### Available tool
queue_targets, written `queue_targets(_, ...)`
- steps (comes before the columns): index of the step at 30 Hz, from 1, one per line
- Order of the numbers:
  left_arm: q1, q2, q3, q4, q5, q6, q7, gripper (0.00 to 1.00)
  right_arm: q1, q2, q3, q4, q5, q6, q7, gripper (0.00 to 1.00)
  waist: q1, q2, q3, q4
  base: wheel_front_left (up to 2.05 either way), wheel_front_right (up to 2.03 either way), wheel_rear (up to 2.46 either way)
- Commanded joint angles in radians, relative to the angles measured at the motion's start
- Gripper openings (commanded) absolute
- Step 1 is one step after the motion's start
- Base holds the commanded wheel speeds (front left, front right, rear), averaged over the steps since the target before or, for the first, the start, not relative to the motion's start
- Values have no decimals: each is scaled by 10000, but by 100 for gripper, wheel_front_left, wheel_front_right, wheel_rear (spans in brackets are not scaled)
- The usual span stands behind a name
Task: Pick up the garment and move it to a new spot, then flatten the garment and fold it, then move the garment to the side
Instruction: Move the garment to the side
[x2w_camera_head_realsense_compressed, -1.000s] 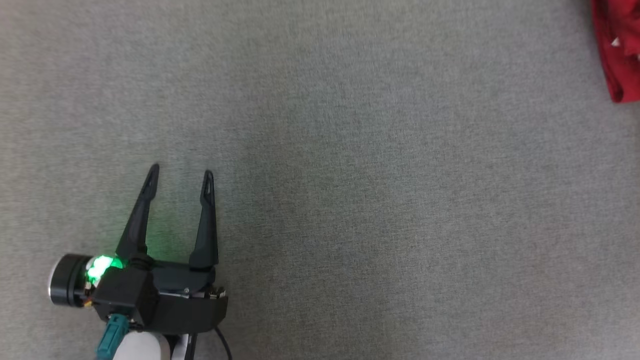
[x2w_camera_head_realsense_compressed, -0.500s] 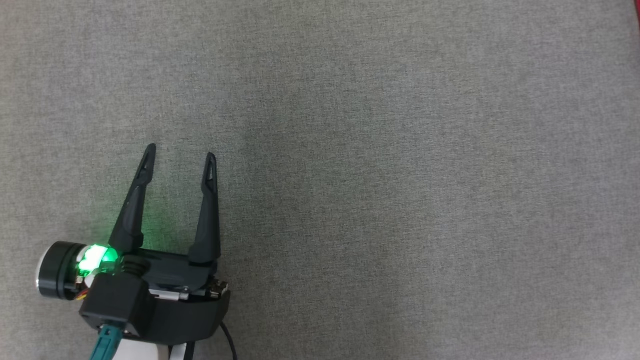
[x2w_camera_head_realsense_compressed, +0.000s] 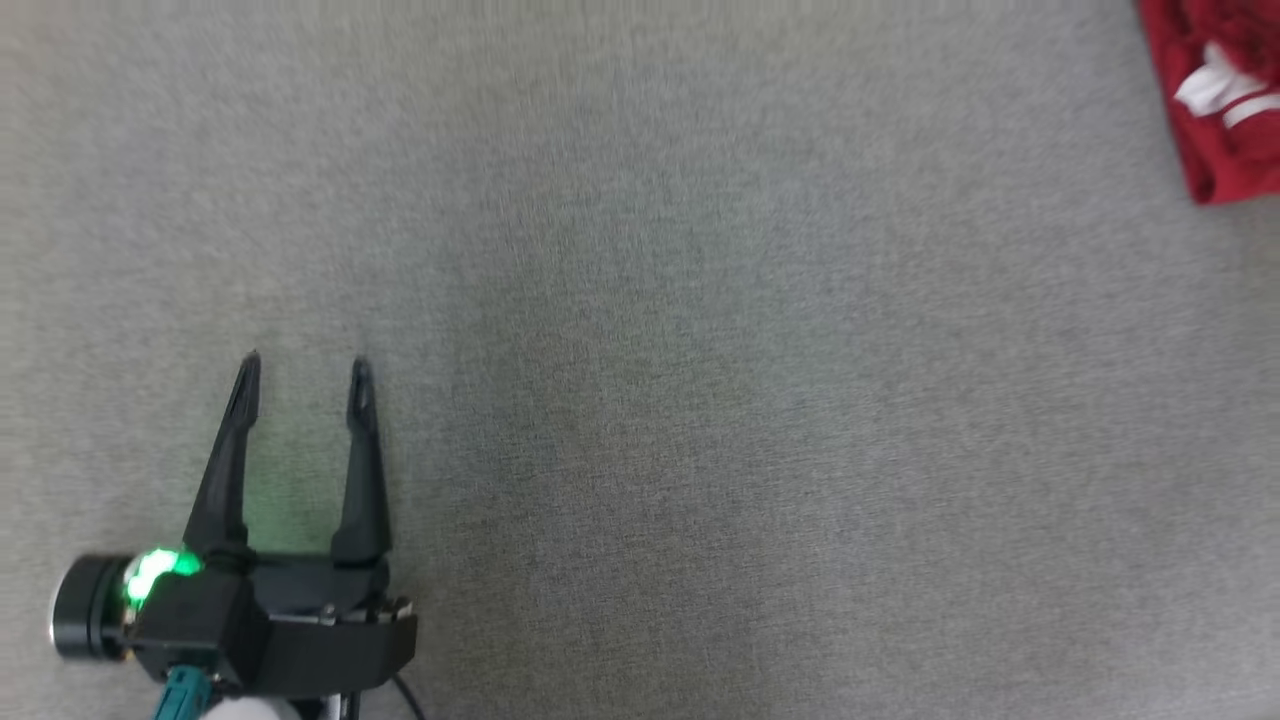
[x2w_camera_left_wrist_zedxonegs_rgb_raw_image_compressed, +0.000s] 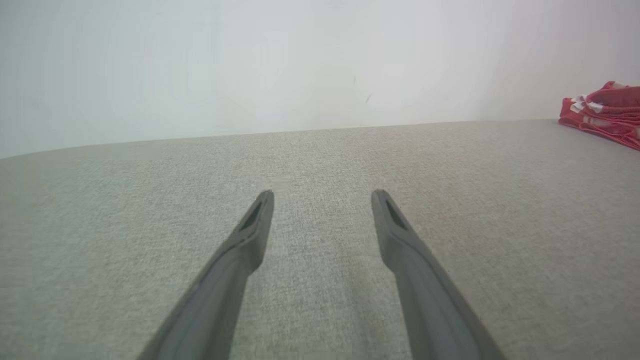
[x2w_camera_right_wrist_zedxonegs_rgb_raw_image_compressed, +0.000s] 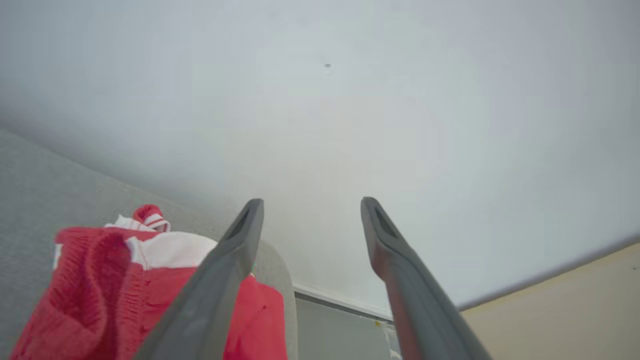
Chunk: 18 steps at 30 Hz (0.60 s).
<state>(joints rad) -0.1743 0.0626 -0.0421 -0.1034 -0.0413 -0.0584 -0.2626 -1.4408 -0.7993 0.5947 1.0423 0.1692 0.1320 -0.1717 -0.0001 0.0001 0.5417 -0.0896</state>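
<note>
While my left gripper (x2w_camera_head_realsense_compressed: 305, 370) hangs over the near left part of the grey surface (x2w_camera_head_realsense_compressed: 700, 400), its two fingers stand wide apart, with bare cloth showing between them. A green light (x2w_camera_head_realsense_compressed: 155, 575) glows at its wrist.

The garment (x2w_camera_head_realsense_compressed: 1225, 110), red with white trim, lies bunched at the far right corner of the surface, cut off by the head view's right edge. It is well apart from my left gripper, and a broad stretch of grey cloth lies between them. From my left wrist, the left gripper (x2w_camera_left_wrist_zedxonegs_rgb_raw_image_compressed: 324, 195) points across the surface at a pale wall (x2w_camera_left_wrist_zedxonegs_rgb_raw_image_compressed: 300, 60), and the garment (x2w_camera_left_wrist_zedxonegs_rgb_raw_image_compressed: 602, 112) sits as a low heap at the right, close to that wall.

My right gripper (x2w_camera_right_wrist_zedxonegs_rgb_raw_image_compressed: 312, 202) is also spread wide. In its wrist view the left finger crosses in front of the garment (x2w_camera_right_wrist_zedxonegs_rgb_raw_image_compressed: 100, 300), though I cannot tell whether it touches the cloth. The right finger stands against the wall (x2w_camera_right_wrist_zedxonegs_rgb_raw_image_compressed: 350, 100). The garment rests by the rounded corner of the surface (x2w_camera_right_wrist_zedxonegs_rgb_raw_image_compressed: 30, 210). Past that corner I see a white skirting (x2w_camera_right_wrist_zedxonegs_rgb_raw_image_compressed: 340, 300) and a grey floor (x2w_camera_right_wrist_zedxonegs_rgb_raw_image_compressed: 575, 310).
</note>
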Motion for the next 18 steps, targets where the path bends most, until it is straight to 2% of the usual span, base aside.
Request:
queue_targets(1, 263, -15, 91, 129, -101, 51, -28, 100, 381, 313, -268, -168, 52, -33, -285, 100, 1, -1, -872, -41, 0, 0, 0)
queue_targets(6, 798, -74, 403, 520, -347, 150, -28, 100, 1463, 1099, -1177, -1066, 26, -33, -833, 100, 1, -1, -1880, 60, 0, 0, 0)
queue_targets(12, 1643, -120, 949, 842, -529, 312, -28, 100, 3374, 2183, -2732, -2677, 568, -32, -929, 100, 1, -1, -2942, -19, 0, 0, 0)
queue_targets(13, 1643, -120, 949, 842, -529, 312, -28, 100, 3374, 2183, -2732, -2677, 568, -32, -929, 100, 1, -1, -2942, -19, 0, 0, 0)
queue_targets(18, 2393, -124, 1047, 1043, -597, 408, -28, 100, 5588, 3117, -4449, -4274, 669, -32, -923, 100, 1, -1, -3745, 11, 0, 0, 0)
